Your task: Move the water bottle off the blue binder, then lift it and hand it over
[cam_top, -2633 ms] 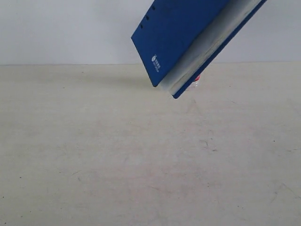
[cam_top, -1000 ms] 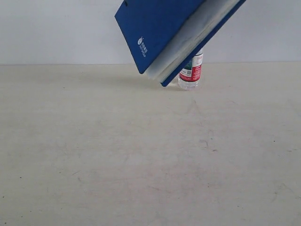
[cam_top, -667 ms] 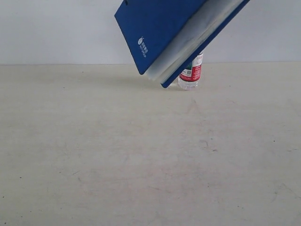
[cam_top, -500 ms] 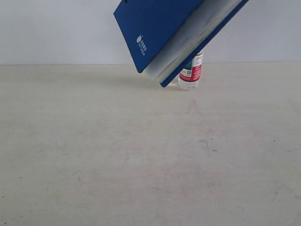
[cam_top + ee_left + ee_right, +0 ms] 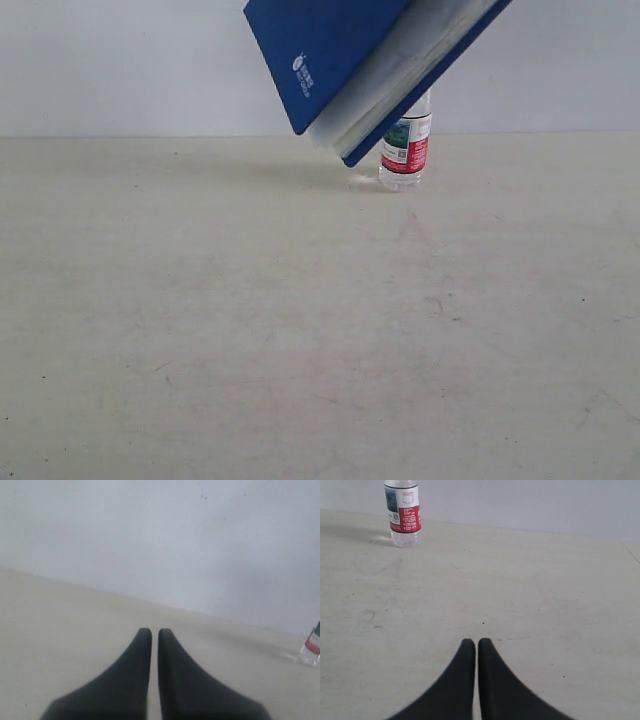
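One scuffed beige tabletop point(image 5: 250, 330), plain white wall point(image 5: 120, 60) behind; water bottle point(image 5: 405, 150) upright.

A wide, pale beige tabletop point(image 5: 300, 330) spreads out in front of me, its matte surface marked with faint scratches, small dark specks and a few dull scuffs point(image 5: 437, 305). Behind it a plain wall point(image 5: 120, 70) of whitish grey rises from the tabletop's far edge, meeting it in one level line. The light is soft and even, and a dim shadow point(image 5: 250, 172) lies along the back of the tabletop, close under the wall.
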`<state>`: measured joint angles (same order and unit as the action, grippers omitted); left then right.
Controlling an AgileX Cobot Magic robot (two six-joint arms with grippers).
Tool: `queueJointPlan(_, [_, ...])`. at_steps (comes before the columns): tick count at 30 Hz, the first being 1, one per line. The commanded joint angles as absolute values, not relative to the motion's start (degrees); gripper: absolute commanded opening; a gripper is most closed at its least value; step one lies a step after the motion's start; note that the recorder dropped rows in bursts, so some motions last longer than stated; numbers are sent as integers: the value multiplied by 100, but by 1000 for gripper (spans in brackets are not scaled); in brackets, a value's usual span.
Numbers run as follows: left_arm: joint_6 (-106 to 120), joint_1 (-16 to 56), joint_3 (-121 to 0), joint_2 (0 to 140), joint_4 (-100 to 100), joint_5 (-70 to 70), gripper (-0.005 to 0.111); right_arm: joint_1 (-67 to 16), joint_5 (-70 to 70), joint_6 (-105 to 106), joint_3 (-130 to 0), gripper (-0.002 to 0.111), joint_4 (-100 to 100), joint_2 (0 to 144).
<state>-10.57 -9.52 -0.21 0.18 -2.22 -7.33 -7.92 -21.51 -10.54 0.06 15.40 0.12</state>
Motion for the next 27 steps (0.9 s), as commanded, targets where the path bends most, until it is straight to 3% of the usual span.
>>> queueJointPlan(1, [-613,-971,0,0,-560,-1626,5,-798,-2123,-1042,0,0,1532,0])
queueJointPlan(27, [-400,-937,0,0,-493,-1716,5,-798,-2060,-1042,0,0,1532,0])
